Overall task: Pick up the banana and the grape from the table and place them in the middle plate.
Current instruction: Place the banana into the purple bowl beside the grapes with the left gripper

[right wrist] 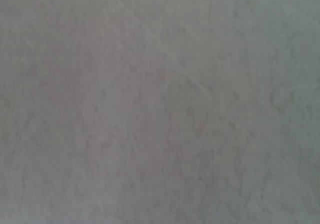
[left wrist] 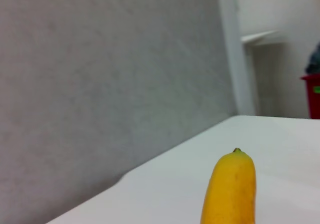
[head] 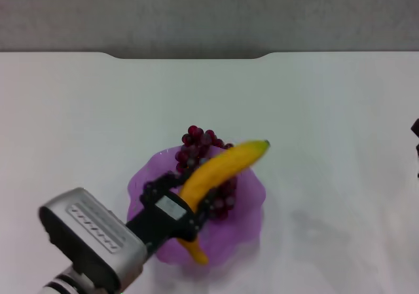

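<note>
The yellow banana (head: 222, 169) is held slanted in the air above the purple scalloped middle plate (head: 252, 209) and the dark red grape bunch (head: 196, 143), which sits in the plate's far part. My left gripper (head: 196, 196) is over the plate's near left side, shut around the banana's lower half. The banana's near end is above the plate's front rim. The left wrist view shows the banana's tip (left wrist: 231, 189) pointing away over the white table (left wrist: 280, 144). A dark bit of my right gripper (head: 415, 143) shows at the far right edge.
The white table (head: 78, 110) stretches around the plate, with its notched far edge (head: 190, 57) against a grey wall. A red object (left wrist: 312, 97) stands far off in the left wrist view. The right wrist view shows only a plain grey surface.
</note>
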Robot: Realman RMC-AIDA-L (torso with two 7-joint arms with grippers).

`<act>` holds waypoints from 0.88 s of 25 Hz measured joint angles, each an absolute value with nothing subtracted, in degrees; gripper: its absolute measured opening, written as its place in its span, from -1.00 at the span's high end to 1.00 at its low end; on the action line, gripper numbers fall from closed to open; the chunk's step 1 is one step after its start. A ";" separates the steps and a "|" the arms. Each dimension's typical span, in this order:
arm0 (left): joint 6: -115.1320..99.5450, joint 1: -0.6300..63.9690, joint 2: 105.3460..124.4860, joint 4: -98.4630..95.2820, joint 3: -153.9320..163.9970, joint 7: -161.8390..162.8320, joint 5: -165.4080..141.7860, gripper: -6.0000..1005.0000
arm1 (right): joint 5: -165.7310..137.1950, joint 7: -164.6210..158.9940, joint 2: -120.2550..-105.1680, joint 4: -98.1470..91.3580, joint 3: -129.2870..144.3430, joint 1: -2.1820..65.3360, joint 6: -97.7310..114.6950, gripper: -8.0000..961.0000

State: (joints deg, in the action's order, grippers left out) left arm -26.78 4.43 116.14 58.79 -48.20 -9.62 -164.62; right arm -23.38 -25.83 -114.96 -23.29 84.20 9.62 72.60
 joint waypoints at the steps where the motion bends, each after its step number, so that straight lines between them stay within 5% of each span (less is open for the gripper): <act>1: -26.67 4.88 116.11 58.53 -47.64 -10.00 -164.62 0.02 | -23.38 -25.83 -114.96 -23.29 84.20 9.72 72.60 0.98; 22: -21.38 11.54 116.83 56.81 -51.03 -9.89 -164.15 0.02 | -23.43 -25.90 -114.96 -23.29 84.58 10.33 72.17 0.98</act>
State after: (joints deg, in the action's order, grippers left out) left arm -21.38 11.54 116.83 56.81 -51.03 -9.90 -164.15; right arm -23.43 -25.90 -114.96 -23.29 84.58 10.33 72.17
